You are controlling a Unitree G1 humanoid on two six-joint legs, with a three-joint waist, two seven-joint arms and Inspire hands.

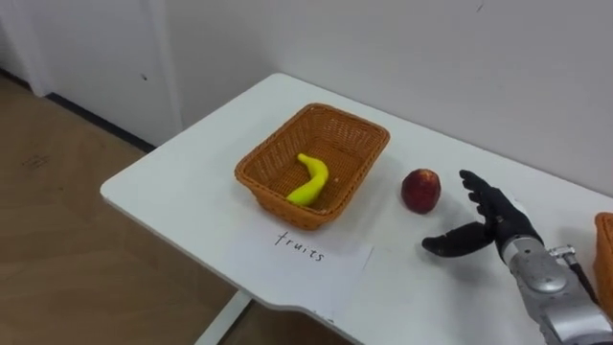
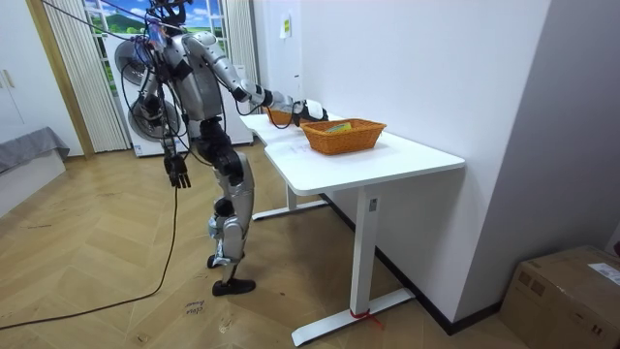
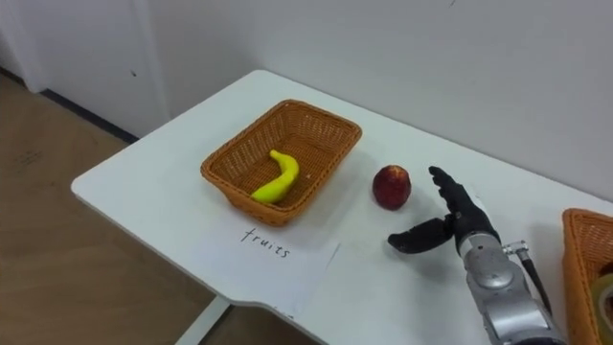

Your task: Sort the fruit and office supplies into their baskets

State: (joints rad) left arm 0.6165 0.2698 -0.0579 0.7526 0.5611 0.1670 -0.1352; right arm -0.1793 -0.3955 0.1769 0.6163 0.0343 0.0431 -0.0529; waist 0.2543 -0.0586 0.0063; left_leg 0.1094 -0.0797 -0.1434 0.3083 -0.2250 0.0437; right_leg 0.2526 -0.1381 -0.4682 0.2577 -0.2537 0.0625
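The apple [image 1: 420, 190] sits on the table [image 1: 192, 163], just right of the wicker fruit basket [image 1: 273, 196]. The right hand [image 1: 484, 225], spread and empty, is near its lower right. The left hand [image 2: 177, 172] hangs relaxed, well apart.

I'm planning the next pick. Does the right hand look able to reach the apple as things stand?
Probably yes: the right hand is open beside the apple, with bare table between them and the basket on the apple's other side.
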